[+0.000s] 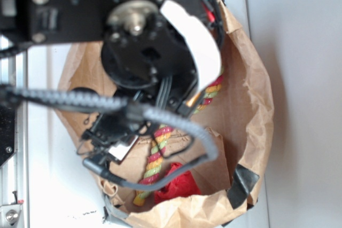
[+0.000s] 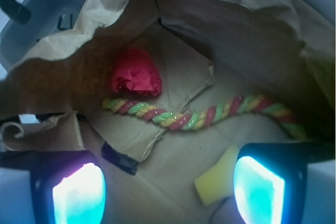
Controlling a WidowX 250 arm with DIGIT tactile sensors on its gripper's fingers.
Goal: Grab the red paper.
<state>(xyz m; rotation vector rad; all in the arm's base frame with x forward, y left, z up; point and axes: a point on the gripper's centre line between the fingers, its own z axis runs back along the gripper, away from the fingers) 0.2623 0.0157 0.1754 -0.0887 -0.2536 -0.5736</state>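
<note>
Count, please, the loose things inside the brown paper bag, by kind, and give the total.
Red paper: 1
Twisted rope: 1
Yellow sponge: 1
Total: 3

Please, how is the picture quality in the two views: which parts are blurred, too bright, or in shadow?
Exterior view: the arm close to the camera is out of focus and hides much of the bag; the surroundings are washed out white; the red paper stays recognisable. Wrist view: the gripper pads glow with glare; bag walls are shadowed; red paper and rope look soft.
</note>
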